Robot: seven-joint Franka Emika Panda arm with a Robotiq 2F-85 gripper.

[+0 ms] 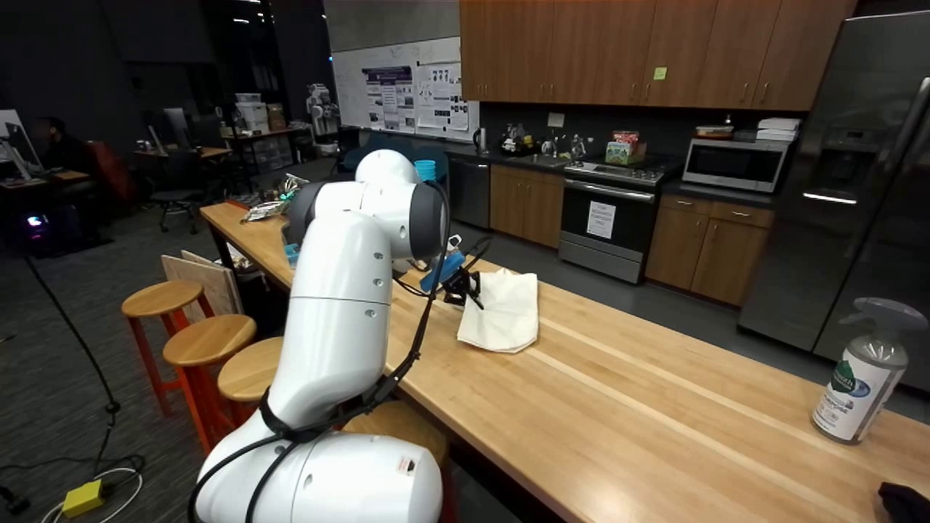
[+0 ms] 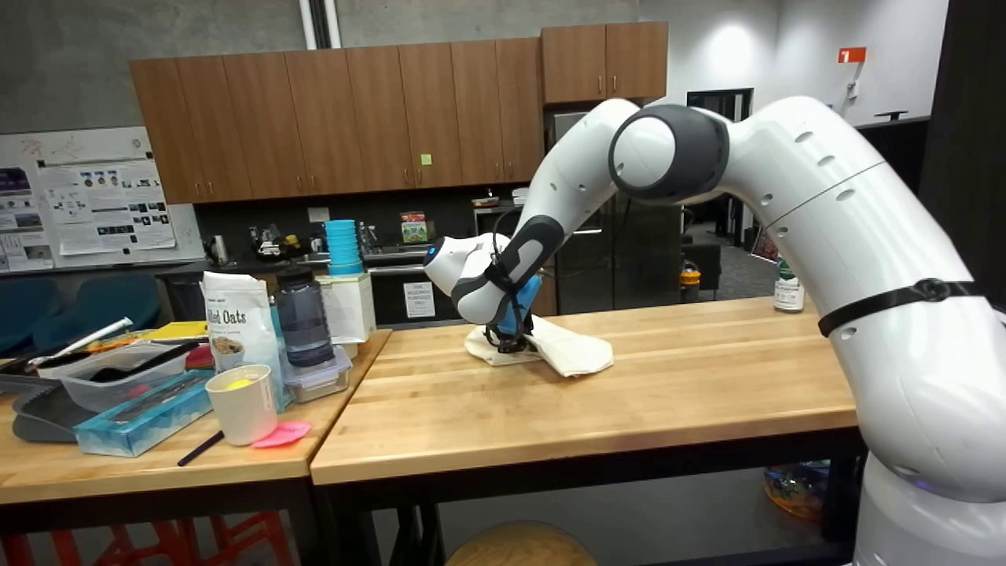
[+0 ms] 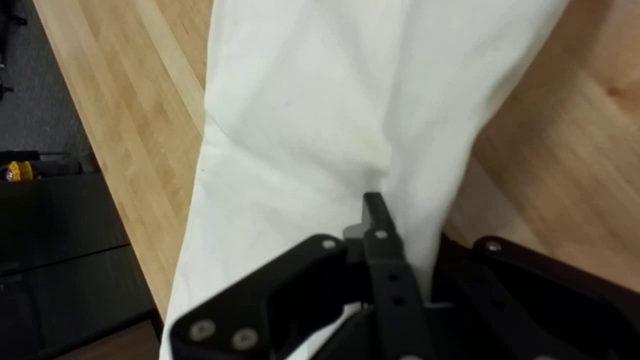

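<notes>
The black gripper (image 3: 409,232), up close in the wrist view, is closed narrow on a fold of off-white cloth (image 3: 305,125). The cloth looks plain and softly creased, faintly shadowed along its wrinkles, rising into a ridge at the pinch. It lies on the wooden table (image 1: 654,421), near the long edge facing the stove (image 1: 631,229).

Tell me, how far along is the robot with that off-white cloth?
Looks done: getting hold of the off-white fabric cloth; the black jaws are shut on it. In hand: a pinched part of it, between the jaws in the wrist view. Left, probably: lifting it up, as it lies creased on the pale wooden tabletop.
</notes>
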